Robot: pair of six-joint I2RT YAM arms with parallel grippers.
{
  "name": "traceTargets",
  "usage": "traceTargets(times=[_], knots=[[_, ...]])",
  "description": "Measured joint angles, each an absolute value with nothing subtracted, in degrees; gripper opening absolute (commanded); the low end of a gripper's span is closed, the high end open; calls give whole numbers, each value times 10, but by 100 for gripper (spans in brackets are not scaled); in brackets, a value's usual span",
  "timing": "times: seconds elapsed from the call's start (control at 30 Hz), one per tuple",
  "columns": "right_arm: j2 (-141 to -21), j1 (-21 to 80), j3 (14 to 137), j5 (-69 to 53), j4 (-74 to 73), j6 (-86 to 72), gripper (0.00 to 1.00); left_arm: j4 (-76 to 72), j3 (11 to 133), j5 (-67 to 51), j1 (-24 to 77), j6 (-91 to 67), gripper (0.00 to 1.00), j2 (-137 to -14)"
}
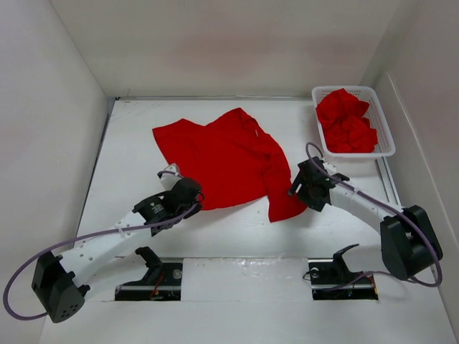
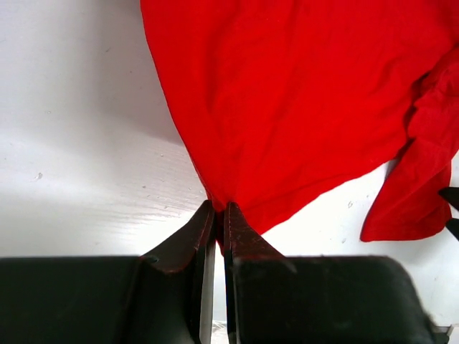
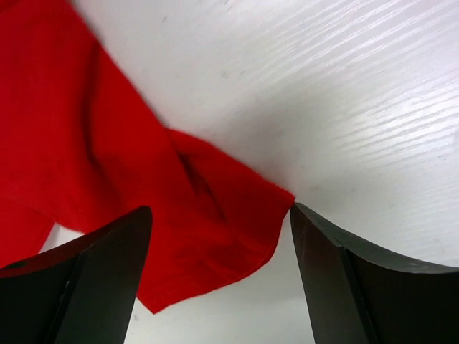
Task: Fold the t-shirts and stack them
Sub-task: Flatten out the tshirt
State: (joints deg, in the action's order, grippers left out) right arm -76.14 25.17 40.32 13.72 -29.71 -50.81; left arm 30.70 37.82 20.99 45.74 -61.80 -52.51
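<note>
One red t-shirt (image 1: 222,158) lies loosely spread and rumpled in the middle of the white table. Its right side is bunched into folds, and a flap (image 1: 285,206) hangs toward the near edge. My left gripper (image 1: 196,196) is at the shirt's near left corner. In the left wrist view its jaws (image 2: 219,209) are shut on the cloth's edge, and the shirt (image 2: 301,93) fans out beyond them. My right gripper (image 1: 297,188) sits at the shirt's right flap. It stands open (image 3: 220,208), with a corner of the red cloth (image 3: 215,215) lying between its fingers on the table.
A white mesh basket (image 1: 388,140) at the back right holds more crumpled red t-shirts (image 1: 346,123). White walls close in the table on the left, back and right. Two arm mounts (image 1: 152,276) (image 1: 338,274) sit in slots at the near edge.
</note>
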Motion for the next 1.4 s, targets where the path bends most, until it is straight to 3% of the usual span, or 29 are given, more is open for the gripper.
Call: traceTargets(times=[0.2,0.27,0.5,0.6,0.67,0.77,0.8,0.83,1.07,1.23,1.4], knots=[[-756,218,401,137,-291,-510,79,313,371,216,457,-623,0,-513],[-760,218,397,135,-289,-509,67,316,370,218,457,-625,0,-513],[-770,223,393,129,-286,-508,62,316,370,226,457,-627,0,-513],[-776,226,393,126,-284,-506,50,316,370,231,457,-627,0,-513],[-788,230,399,124,-285,-507,49,320,372,235,457,-627,0,-512],[-806,236,412,123,-286,-503,28,325,382,243,457,-624,0,-511],[-810,237,415,122,-286,-502,9,326,385,245,457,-622,0,-511],[-813,238,417,119,-285,-500,0,327,390,247,457,-619,0,-511],[-790,252,415,101,-278,-477,0,335,432,267,457,-604,0,-517],[-670,280,430,101,-279,-467,0,357,486,296,457,-587,0,-521],[-531,285,537,146,-270,-466,0,379,577,350,456,-563,0,-520]])
